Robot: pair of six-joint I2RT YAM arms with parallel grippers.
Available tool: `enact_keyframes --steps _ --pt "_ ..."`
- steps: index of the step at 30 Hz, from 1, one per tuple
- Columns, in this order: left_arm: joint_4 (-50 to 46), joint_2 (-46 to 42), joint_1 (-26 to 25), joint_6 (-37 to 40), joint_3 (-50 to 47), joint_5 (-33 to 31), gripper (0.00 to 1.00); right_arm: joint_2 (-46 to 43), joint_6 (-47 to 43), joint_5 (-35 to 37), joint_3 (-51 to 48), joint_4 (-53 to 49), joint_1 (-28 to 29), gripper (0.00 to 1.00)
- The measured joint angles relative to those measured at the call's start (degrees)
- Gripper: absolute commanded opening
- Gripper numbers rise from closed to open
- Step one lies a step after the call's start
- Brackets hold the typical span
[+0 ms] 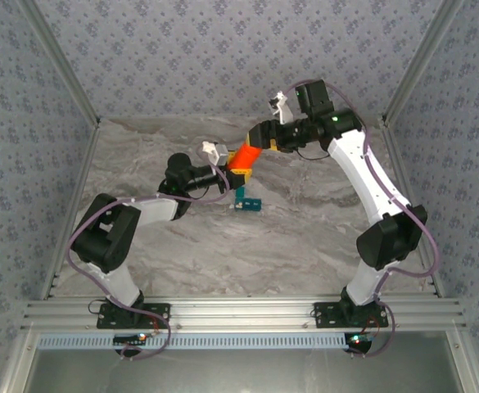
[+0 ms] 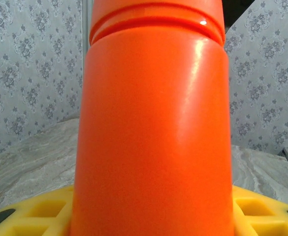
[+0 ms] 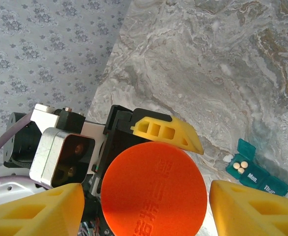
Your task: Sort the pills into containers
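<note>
Left gripper (image 2: 151, 216): clamped on bottle (image 2: 153, 123) body.
Right gripper (image 3: 147, 191): jaws apart, straddling bottle cap (image 3: 153, 189).
Box (image 3: 256, 173): on table (image 1: 305, 237) near bottle, pills (image 3: 239, 166) inside.

- Walls (image 1: 223, 49) on three sides carry grey-blue floral wallpaper.
- Grey-veined, marble-look counter (image 1: 305, 237), evenly lit.
- Metal posts (image 1: 59, 59) rise at its far corners.
- Slotted aluminium rail (image 1: 247, 311) runs along its near edge.

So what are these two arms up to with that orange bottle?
The left gripper grips the orange bottle. The right gripper sits over its cap, straddling it, seemingly about to twist it off. A teal pill box lies on the table nearby, one compartment open with a few white pills inside.
</note>
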Motion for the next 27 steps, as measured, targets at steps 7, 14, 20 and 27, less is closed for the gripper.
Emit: enact_keyframes --steps 7,14,20,27 --pt "0.00 0.00 0.00 0.00 0.00 0.02 0.00 0.63 0.39 -0.02 0.02 0.09 0.31 0.60" --pt "-0.04 0.00 0.11 -0.02 0.17 0.02 0.00 0.63 0.42 0.00 0.02 0.42 0.31 0.52" --pt "-1.62 0.00 0.09 1.03 0.22 -1.36 0.00 0.48 3.32 1.27 -1.84 3.08 0.59 0.47" --pt "-13.88 -3.76 -2.62 12.98 -0.70 -13.51 0.00 -1.03 14.51 4.55 -9.18 10.36 0.68 0.47"
